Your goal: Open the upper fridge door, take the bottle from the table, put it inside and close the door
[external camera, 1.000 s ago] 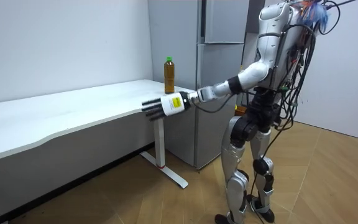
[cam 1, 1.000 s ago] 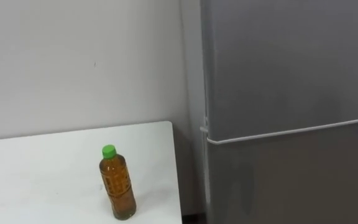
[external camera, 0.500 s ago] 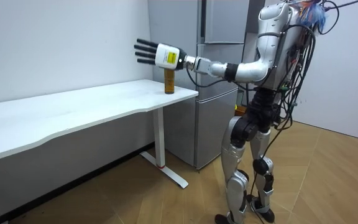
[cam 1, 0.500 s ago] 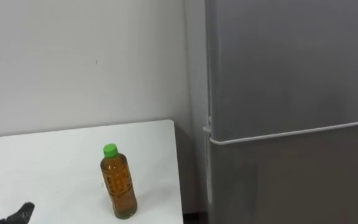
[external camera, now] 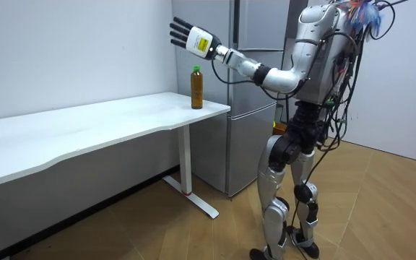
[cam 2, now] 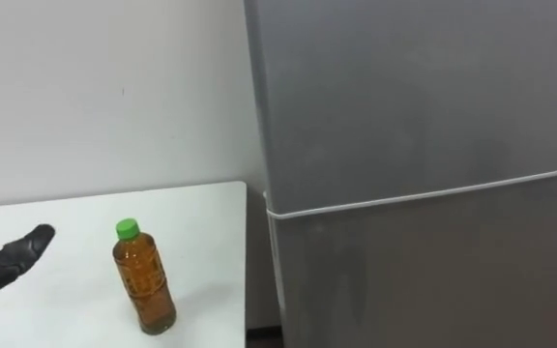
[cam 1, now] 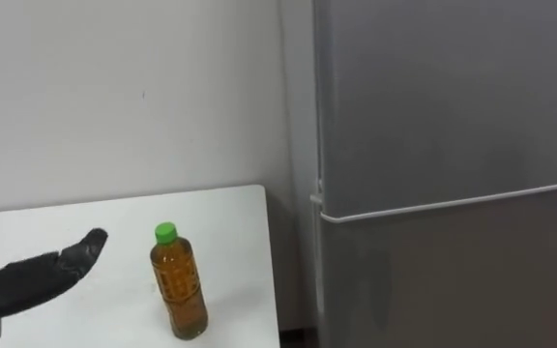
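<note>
White worktop [cam 1: 230, 208] against a pale wall [cam 1: 114, 97], grey fridge [cam 1: 453, 145] just beside its end, both doors closed. Amber bottle [cam 1: 177, 290] with green cap upright near the worktop's fridge-side edge, touched by nothing. Off to its left, left hand [cam 1: 37, 275] up in the air, fingers straight and spread, clear of the bottle. Wood floor [external camera: 381, 209] underfoot, close to the fridge.

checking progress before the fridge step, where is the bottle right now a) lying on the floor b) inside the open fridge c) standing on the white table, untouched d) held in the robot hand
c: the bottle stands upright on the white table, the open left robot hand is beside it without touching, and the fridge is shut.
</note>
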{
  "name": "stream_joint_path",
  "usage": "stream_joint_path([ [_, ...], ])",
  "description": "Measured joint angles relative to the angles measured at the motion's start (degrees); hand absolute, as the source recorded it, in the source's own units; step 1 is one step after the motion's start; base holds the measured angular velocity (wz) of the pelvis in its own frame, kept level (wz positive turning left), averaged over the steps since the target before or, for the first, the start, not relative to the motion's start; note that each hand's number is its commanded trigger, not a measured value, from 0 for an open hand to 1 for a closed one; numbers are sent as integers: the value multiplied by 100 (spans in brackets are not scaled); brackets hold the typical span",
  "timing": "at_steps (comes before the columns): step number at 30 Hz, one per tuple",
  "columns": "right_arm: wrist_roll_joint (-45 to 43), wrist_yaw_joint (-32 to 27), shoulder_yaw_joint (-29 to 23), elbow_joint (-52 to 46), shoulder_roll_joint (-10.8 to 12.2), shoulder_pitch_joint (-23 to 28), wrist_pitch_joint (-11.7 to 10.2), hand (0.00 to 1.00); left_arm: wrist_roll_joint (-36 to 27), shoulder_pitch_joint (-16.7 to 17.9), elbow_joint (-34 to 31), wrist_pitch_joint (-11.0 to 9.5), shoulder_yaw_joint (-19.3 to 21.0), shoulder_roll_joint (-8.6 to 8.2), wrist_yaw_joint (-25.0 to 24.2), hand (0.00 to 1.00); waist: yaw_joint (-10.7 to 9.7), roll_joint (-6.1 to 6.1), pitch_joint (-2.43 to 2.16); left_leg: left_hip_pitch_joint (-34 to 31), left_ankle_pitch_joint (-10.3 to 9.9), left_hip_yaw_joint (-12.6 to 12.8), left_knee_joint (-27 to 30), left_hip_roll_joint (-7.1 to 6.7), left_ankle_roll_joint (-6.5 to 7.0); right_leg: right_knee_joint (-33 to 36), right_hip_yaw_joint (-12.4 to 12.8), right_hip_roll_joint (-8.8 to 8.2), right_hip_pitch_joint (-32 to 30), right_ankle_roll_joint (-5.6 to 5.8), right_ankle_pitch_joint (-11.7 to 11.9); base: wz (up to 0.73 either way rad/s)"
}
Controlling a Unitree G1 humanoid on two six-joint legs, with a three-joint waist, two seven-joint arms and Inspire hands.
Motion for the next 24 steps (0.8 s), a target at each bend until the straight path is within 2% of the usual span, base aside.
stream_joint_path([
  [2,9,13,4,1,8,-1,2,0,-130,-82,-11,13,-116,0,-171,0,-70,0,0,-1,0,8,-2,2,0,2,14,1,-6,0,0,0],
  [6,8,55,-9,-33,56,-3,78,0,-308,-81,-346,246,-290,-104,-559,0,-212,-27,7,-2,0,73,-11,6,0,11,64,2,7,-1,1,-5],
  [12,-15,67,-7,20,91,-106,178,0,-330,-156,-721,458,-664,-140,-1037,0,-409,-22,-15,-1,0,76,-3,9,0,15,75,3,1,-1,1,0],
  [15,-18,58,-8,21,89,-109,205,0,-370,-346,-728,525,-845,-145,-1215,0,-428,3,-30,0,0,76,5,13,0,20,74,4,1,-1,1,0],
  [18,23,55,31,19,85,-99,250,0,-542,-550,-731,601,-1022,-165,-1344,0,-442,8,-27,6,-1,79,7,15,1,22,58,3,0,-2,1,0],
  [20,42,54,56,10,87,-102,250,0,-543,-568,-741,639,-1076,-223,-1455,0,-460,7,-26,12,-1,86,-1,16,1,23,57,3,2,-2,1,0],
  [22,70,52,104,13,86,-103,249,0,-542,-571,-741,719,-1170,-351,-1556,0,-468,9,-26,12,-1,95,-5,16,1,22,58,3,3,-2,2,0],
  [24,105,44,138,13,88,-110,250,0,-542,-572,-741,755,-1266,-377,-1578,0,-477,17,-21,11,-1,95,-6,16,1,20,62,4,-1,-2,2,0],
])
